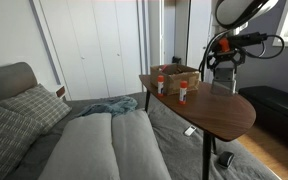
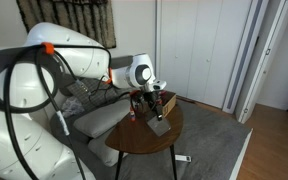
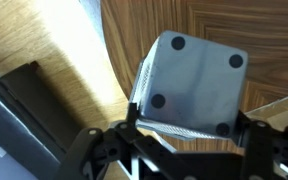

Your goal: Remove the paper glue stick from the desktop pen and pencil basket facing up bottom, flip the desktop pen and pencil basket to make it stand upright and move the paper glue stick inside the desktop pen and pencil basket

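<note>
The grey mesh pen basket [image 3: 192, 80] fills the wrist view with its solid base and four round feet facing the camera. My gripper [image 3: 189, 125] straddles it, one finger pressed on each side wall, and holds it tilted over the round wooden table [image 1: 219, 112]. In both exterior views the gripper [image 1: 222, 72] [image 2: 150, 108] is over the table with the basket [image 1: 222, 87] [image 2: 157, 126] between its fingers. The glue stick [image 1: 185, 92], white with a red cap, stands on the table apart from the basket.
A brown cardboard box [image 1: 176, 73] stands at the back of the table, with another small red-topped container [image 1: 161, 85] beside it. A grey sofa [image 1: 94, 140] lies next to the table. The wood floor [image 3: 44, 40] shows beyond the table rim.
</note>
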`<state>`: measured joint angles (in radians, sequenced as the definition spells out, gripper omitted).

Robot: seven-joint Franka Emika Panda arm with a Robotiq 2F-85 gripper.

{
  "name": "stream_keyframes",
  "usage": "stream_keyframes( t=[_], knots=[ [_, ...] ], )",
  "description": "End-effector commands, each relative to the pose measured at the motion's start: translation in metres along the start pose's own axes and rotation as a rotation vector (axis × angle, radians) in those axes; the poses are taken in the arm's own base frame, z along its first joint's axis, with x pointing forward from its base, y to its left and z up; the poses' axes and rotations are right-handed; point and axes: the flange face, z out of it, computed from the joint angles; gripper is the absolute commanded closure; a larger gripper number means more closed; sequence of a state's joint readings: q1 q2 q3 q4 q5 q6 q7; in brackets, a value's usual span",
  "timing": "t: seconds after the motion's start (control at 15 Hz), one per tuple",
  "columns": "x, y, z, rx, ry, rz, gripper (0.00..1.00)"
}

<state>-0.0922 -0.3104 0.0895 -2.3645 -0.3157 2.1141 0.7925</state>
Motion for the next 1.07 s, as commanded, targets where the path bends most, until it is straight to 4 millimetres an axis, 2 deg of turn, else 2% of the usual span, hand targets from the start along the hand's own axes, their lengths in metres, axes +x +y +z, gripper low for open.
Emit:
stream_keyframes(
  t=[0.0, 0.2, 0.27, 0.33, 0.47, 0.8, 1.0],
  knots=[
    [-0.016, 0.002, 0.008, -0.001, 0.084, 0.048, 0.42],
    [-0.021, 0.002, 0.010, 0.018, 0.079, 0.045, 0.42],
    [-0.023, 0.004, 0.010, 0.019, 0.071, 0.029, 0.33],
    [-0.024, 0.005, 0.010, 0.017, 0.074, 0.027, 0.04],
    [-0.026, 0.011, 0.009, 0.009, 0.064, 0.012, 0.00],
    [-0.026, 0.020, -0.005, 0.045, 0.065, 0.002, 0.00],
    [-0.018, 0.030, -0.008, 0.044, 0.045, 0.039, 0.00]
  ],
)
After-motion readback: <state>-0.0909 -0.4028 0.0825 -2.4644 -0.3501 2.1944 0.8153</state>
